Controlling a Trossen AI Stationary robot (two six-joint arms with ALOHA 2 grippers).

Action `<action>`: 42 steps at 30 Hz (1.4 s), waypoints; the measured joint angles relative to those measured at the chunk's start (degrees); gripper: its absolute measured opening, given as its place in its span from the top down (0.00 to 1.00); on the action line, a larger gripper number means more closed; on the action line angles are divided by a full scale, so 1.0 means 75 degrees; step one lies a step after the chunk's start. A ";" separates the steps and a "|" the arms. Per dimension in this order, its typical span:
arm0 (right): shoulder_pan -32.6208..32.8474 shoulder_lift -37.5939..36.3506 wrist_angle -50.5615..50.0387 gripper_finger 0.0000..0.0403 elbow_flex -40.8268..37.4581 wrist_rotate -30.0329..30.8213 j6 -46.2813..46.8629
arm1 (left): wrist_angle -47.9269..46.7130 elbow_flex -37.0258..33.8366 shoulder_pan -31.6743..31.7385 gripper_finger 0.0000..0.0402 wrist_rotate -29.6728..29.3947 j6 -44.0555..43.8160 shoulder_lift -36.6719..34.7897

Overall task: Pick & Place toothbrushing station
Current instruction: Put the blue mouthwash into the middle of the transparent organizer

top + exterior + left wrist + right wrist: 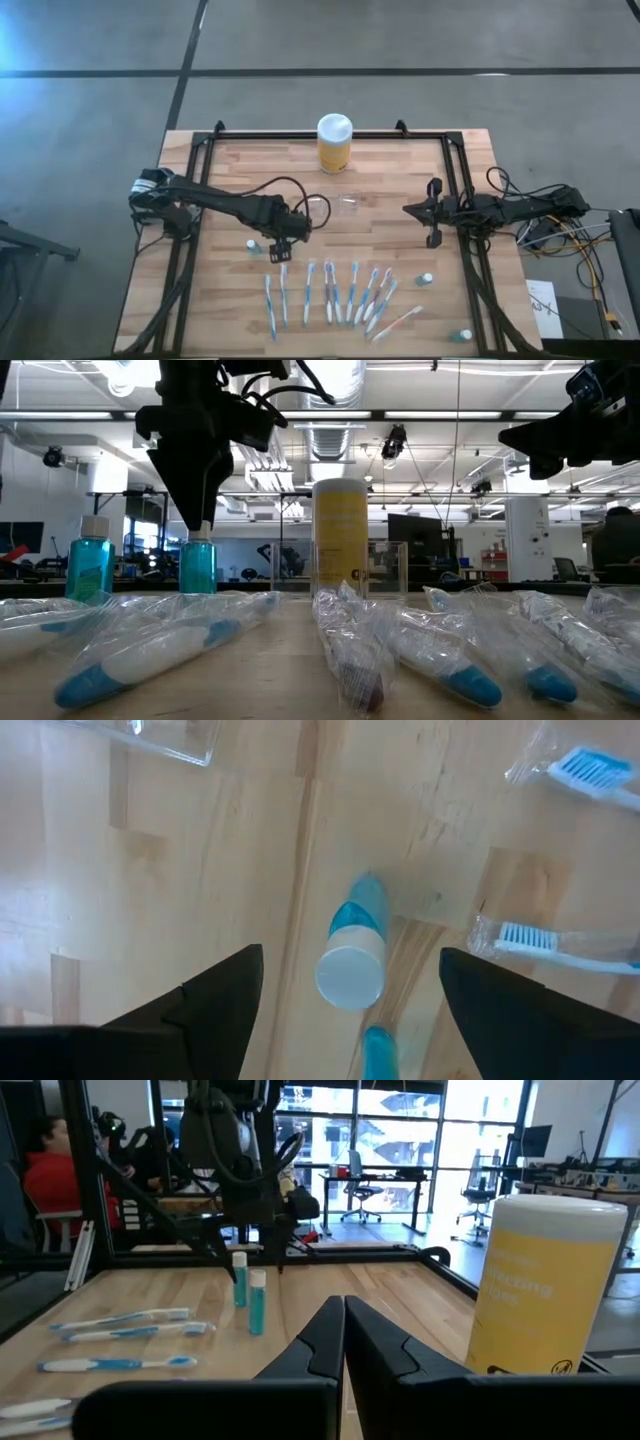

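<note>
The toothbrushing station, a small clear plastic holder (348, 203), stands on the table between the arms; it also shows in the low view (385, 568) and the left wrist view (170, 742). My left gripper (280, 247) is open and points down over a small blue bottle with a white cap (352, 965), which stands upright on the table. One finger is on each side of the bottle, apart from it. My right gripper (408, 210) is shut and empty. It hovers level at the table's right, pointing toward the holder.
A yellow jar with a white lid (334, 143) stands at the far middle. Several wrapped toothbrushes (330, 295) lie in a row near the front edge. More small blue bottles stand at the left (253, 245) and at the right front (426, 280). A black frame (300, 135) borders the table.
</note>
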 joint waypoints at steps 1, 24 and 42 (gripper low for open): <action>0.0000 0.0000 0.0000 0.98 0.0000 0.0000 0.0000 | 0.0002 0.0000 0.0000 0.24 0.0000 0.0001 0.0007; -0.0001 0.0003 -0.0006 0.98 -0.0006 0.0099 0.0000 | 0.0049 0.0000 0.0096 0.45 0.0245 0.0167 0.0097; 0.0000 0.0006 -0.0006 0.98 -0.0006 0.0099 -0.0035 | 0.0321 -0.0399 0.0099 0.65 0.0224 0.0167 0.0088</action>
